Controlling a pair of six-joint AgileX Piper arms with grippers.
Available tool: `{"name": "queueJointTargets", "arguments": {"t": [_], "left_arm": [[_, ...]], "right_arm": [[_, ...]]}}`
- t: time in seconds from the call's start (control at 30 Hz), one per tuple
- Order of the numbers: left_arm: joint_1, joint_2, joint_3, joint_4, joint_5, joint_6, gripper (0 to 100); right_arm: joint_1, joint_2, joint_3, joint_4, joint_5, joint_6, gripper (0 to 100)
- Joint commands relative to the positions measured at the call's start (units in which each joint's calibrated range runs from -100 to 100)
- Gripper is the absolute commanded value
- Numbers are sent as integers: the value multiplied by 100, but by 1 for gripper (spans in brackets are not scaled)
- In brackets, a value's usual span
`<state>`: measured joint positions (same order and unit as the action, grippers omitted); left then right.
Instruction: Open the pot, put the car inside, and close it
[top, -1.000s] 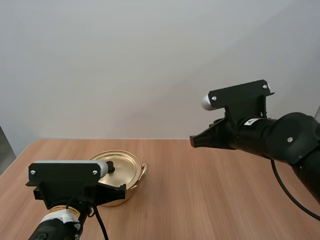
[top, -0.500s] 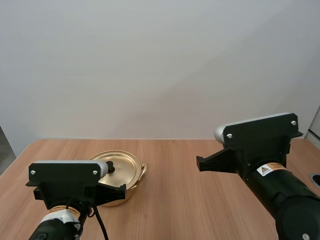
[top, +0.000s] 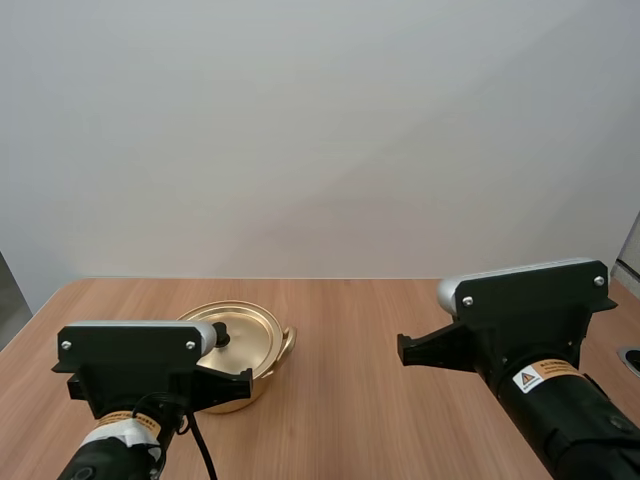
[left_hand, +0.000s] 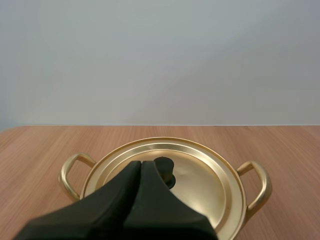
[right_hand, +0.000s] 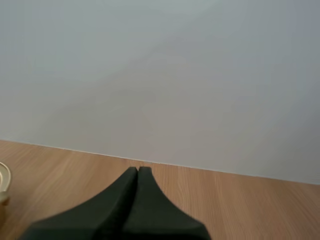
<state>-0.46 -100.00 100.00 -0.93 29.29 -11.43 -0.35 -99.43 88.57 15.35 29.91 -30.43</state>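
Left gripper (left_hand: 141, 162): fingers pressed together into one wedge, holding nothing. The tip is level with the black knob (left_hand: 166, 170), just beside it on the gripper's side; contact cannot be judged.

Right gripper (right_hand: 137, 169): also closed and empty, held above bare wood toward the right end of the bench (top: 360, 390), well apart from the pot.

Pot (top: 238, 398): gold, upright, toward the left end of the bench and set a little in from its far edge. The lid (left_hand: 200, 175) sits flat and centred, and both loop handles are free.

Judgement: the opening step has not begun.

To do it well:
- Spread the left fingers wide enough to straddle the knob.
- Centre over it before going down.
- Pinch low on the knob, not at its rounded top, where the grip may slip.
- Lift straight up so the rim does not drag the light pot sideways.
- Set the lid on open wood, clear of the pot's mouth.
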Motion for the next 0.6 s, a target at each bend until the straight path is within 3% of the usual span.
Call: {"name": "queueJointTargets", "arguments": {"t": [0.0,0.17,0.57], "left_arm": [[-5,0,0,-2,-3,-3,0],[-5,0,0,-2,-3,-3,0],[-5,0,0,-2,-3,-3,0]], "right_arm": [[1,-5,34,-1655,19,2101,0],[1,-5,277,-1655,206,1691,0],[1,-5,457,-1813,549,1701,0]]}}
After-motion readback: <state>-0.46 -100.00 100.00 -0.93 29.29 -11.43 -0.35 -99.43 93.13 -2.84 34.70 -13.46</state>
